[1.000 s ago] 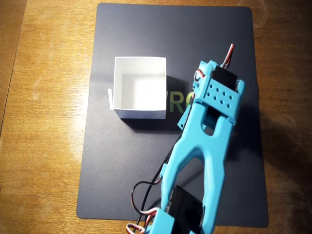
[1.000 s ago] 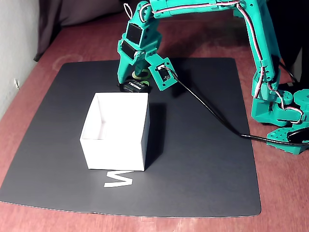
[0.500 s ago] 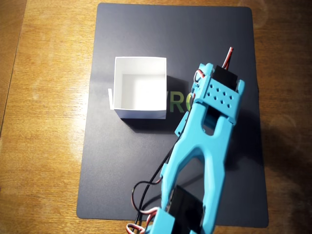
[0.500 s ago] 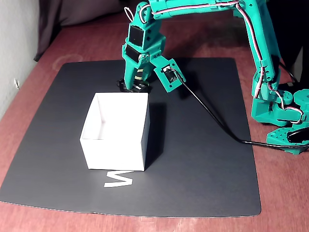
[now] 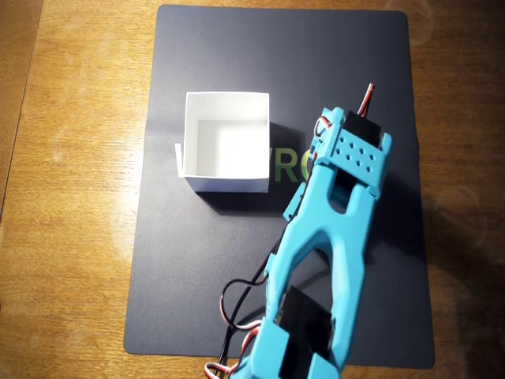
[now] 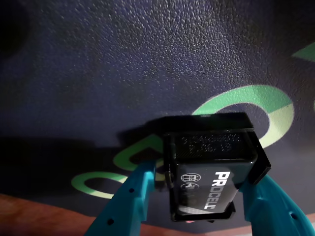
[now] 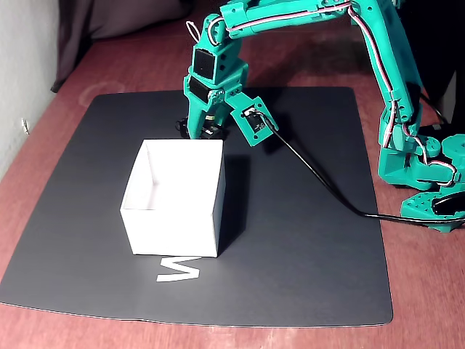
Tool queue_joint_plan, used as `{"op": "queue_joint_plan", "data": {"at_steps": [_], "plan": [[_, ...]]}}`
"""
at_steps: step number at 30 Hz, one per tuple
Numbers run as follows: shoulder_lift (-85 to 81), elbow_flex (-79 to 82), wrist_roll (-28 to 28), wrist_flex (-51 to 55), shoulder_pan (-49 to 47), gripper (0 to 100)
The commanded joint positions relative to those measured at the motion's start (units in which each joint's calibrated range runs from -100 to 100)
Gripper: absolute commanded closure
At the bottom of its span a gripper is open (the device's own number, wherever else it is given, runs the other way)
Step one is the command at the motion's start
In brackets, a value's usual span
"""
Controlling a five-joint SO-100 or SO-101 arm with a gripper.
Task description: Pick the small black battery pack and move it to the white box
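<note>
In the wrist view the small black rectangular battery pack (image 6: 209, 172) with white "PROCELL" lettering sits squarely between the two teal plastic fingers of the gripper (image 6: 197, 196), one finger (image 6: 130, 196) pressed against its left side and the other against its right, so the jaws are pinching it. Beneath it lies the dark textured mat (image 6: 123, 64) with green printed letters (image 6: 256, 105). In the fixed view the gripper (image 7: 200, 131) points down just behind the far wall of the square white paper box (image 7: 174, 196), and the battery pack (image 7: 209, 131) shows only as a dark shape between the fingers. In the overhead view the arm's blue-green link (image 5: 331, 213) covers the battery, just right of the box (image 5: 225, 185)
</note>
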Motion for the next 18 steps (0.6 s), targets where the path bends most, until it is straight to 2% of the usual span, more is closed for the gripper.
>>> {"op": "queue_joint_plan", "data": {"at_steps": [1,7,18], "plan": [[-0.40,-2.68,0.33,-0.65,0.98,81],[1.18,-1.68,0.39,-6.35,0.98,81],[3.29,-1.50,0.12,-5.73,0.75,81]]}}
